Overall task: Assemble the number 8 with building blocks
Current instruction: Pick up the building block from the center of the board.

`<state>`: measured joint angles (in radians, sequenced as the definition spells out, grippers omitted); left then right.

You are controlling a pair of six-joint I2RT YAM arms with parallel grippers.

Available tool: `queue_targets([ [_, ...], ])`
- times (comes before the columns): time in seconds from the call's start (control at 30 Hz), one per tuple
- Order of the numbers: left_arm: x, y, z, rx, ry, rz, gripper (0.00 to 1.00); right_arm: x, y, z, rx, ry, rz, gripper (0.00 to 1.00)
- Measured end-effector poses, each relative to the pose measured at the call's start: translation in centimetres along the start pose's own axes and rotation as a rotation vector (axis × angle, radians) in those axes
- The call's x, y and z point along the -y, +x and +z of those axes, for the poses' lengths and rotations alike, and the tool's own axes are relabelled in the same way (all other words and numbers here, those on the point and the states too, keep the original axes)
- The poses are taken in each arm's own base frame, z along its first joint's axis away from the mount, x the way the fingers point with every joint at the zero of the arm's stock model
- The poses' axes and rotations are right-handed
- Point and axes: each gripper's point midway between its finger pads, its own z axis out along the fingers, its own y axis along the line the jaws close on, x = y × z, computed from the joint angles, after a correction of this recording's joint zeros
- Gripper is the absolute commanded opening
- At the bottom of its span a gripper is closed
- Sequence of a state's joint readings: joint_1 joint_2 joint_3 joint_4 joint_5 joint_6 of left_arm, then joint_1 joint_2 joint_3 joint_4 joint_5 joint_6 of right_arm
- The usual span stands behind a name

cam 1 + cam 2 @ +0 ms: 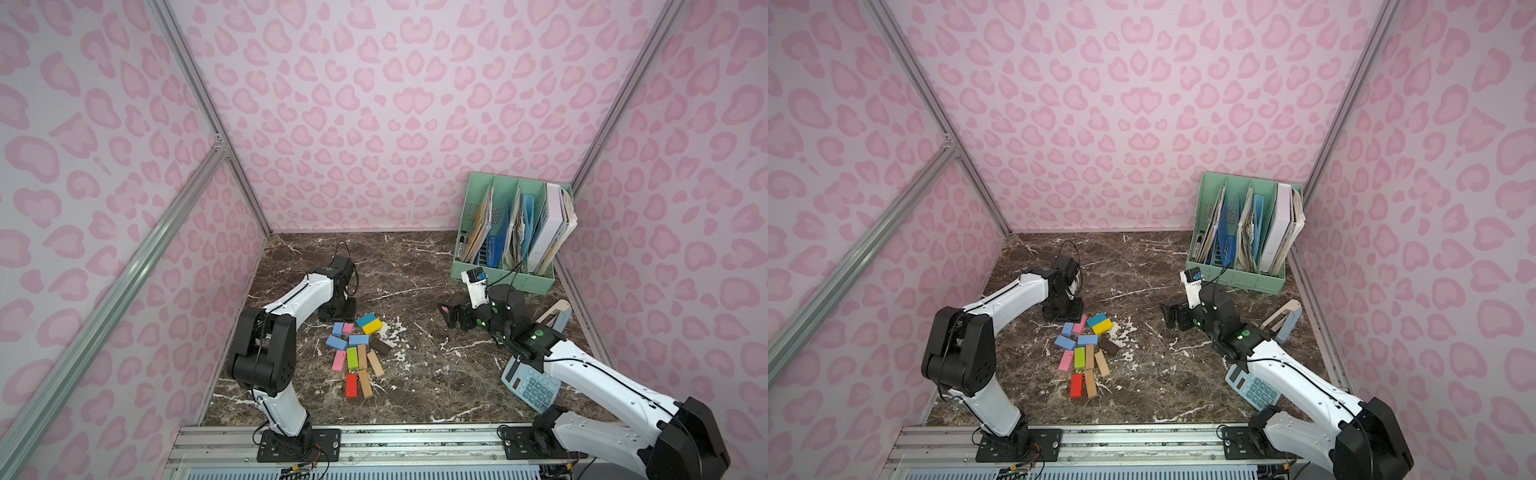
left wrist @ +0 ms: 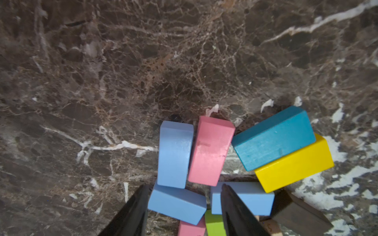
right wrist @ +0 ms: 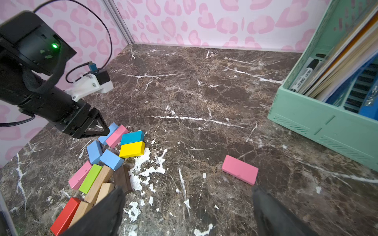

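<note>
Showing the opening pick of the task. In both top views, the building blocks (image 1: 352,357), small flat rectangular wooden bricks in pink, blue, yellow, green, red, brown and tan, lie in a loose heap on the dark marble-patterned table (image 1: 415,266), left of centre; no figure eight is laid out.

The left tool (image 1: 337,312) stands low at the heap's far end. The right tool (image 1: 448,316) hangs well apart from it, near a mint-green plastic file rack (image 1: 505,276), with a pale blue calculator (image 1: 530,386) partly under its arm.

Left wrist view: the left tool's jaws stand apart astride a light blue brick (image 2: 177,204). One finger (image 2: 135,210) is at its side, the other above a neighbouring light blue brick (image 2: 257,199); no clamp is evident.

Right wrist view: the right tool's jaws gape wide and empty, with a lone pink brick (image 3: 240,169) lying flat just ahead.

Judgement: the next move calls for shutting on the light blue brick and lifting straight up, since neighbours touch it. Bare table between the heap and the right tool offers building room; the left wall lies close.
</note>
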<state>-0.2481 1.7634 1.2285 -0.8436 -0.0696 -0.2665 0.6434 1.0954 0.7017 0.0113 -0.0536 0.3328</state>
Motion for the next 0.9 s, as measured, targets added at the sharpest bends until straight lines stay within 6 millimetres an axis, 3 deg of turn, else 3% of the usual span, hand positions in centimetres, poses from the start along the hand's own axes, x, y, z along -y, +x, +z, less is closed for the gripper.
queue_targets([
  [0.33,-1.4,0.0,1.2,-0.039,-0.015,-0.045,0.50,0.5,0.2,-0.7,0.024,-0.021,-0.004,0.98],
  [0.9,-1.2,0.3,2.5,-0.096,-0.004,-0.060,0.41,0.8,0.3,-1.6,0.050,-0.040,0.004,0.98],
])
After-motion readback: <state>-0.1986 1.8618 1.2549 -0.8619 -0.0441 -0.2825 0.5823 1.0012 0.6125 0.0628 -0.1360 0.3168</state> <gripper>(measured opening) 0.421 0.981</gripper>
